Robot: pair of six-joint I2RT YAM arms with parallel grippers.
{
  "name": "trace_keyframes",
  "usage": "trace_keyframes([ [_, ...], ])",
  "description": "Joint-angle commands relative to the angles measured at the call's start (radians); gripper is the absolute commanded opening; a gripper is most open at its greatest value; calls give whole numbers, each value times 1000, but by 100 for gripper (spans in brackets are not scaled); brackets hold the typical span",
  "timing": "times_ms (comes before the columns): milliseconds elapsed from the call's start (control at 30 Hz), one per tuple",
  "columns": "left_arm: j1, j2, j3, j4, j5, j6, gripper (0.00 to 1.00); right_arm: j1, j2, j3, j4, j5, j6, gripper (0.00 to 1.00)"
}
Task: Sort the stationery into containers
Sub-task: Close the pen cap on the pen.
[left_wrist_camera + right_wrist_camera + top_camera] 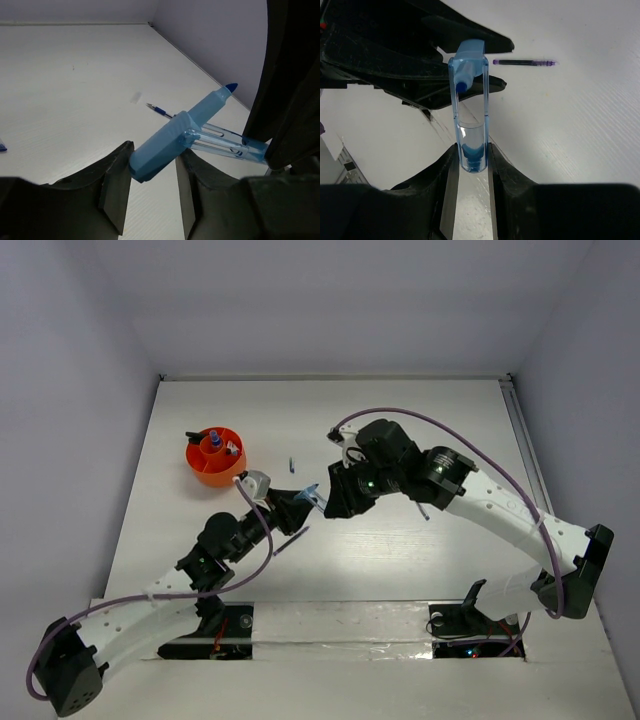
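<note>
A light blue marker hangs above the table, and my left gripper is shut on its rear end. Its dark blue tip is bare and points away. My right gripper is shut on the marker's clear blue cap, which sticks out sideways from the marker's middle. In the top view both grippers meet at mid-table around the marker. The orange cup stands at the left with several pieces of stationery upright inside it.
A thin blue pen lies on the table beyond the grippers and shows in the left wrist view as well. A purple pen lies near my left arm. Another pen pokes out under my right arm.
</note>
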Motion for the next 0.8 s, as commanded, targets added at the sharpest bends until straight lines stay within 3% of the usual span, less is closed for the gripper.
trace_keyframes([
  [0, -22, 1, 45, 80, -18, 25, 31, -8, -14, 7, 10, -35, -16, 12],
  [167, -51, 1, 45, 74, -20, 34, 10, -31, -22, 1, 20, -41, -13, 13],
  [367, -72, -39, 40, 64, -33, 47, 3, -51, -20, -2, 15, -70, -16, 12],
  [400, -72, -44, 40, 58, -33, 47, 3, -51, -17, -1, 14, -73, -18, 12],
  [533, -81, -48, 39, 53, -76, 50, 25, -60, -11, 1, 6, -86, -19, 12],
  [767, -90, -55, 39, 65, -78, 57, 31, -60, -9, -10, 1, -96, -20, 12],
])
